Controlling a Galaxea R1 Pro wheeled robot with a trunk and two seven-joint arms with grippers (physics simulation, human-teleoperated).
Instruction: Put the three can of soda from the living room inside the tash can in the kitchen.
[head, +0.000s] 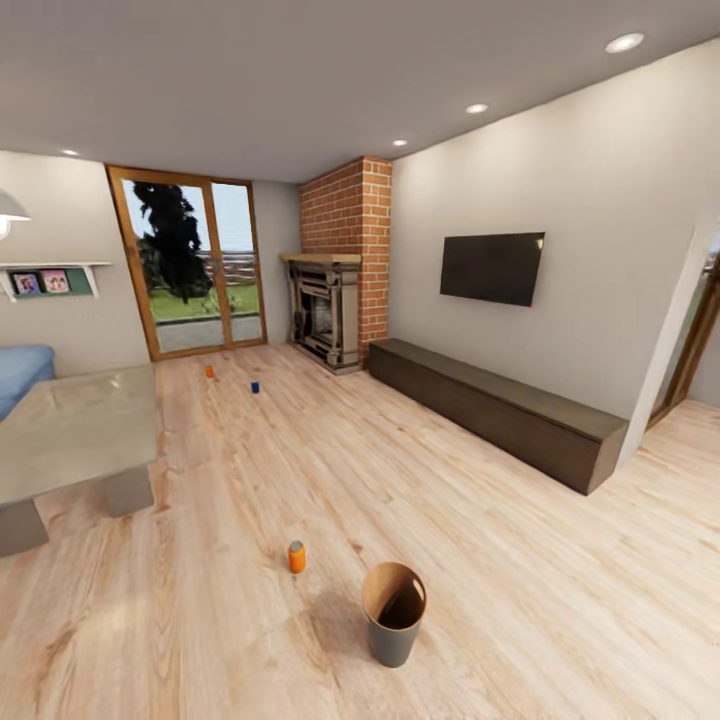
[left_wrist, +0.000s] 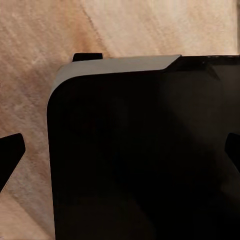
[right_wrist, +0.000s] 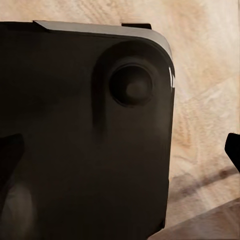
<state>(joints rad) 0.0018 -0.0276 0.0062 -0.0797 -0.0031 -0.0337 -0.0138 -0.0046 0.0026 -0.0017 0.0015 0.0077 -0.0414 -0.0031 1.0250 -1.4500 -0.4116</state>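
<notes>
In the head view a small brown trash can (head: 393, 613) stands upright on the wood plank floor, close in front of me. An orange soda can (head: 296, 557) stands just beyond it to the left. Far off near the glass doors stand a second orange can (head: 210, 371) and a dark blue can (head: 255, 386). The left gripper (left_wrist: 120, 155) hangs over my own dark base with its fingertips (left_wrist: 11, 152) spread wide and nothing between them. The right gripper (right_wrist: 120, 152) is likewise open over the base, with one fingertip (right_wrist: 233, 147) at the picture's edge.
A grey low table (head: 70, 430) stands at the left, with a blue sofa (head: 22, 368) behind it. A long dark bench (head: 500, 410) runs along the right wall under a television. A brick fireplace (head: 335, 300) sits in the far corner.
</notes>
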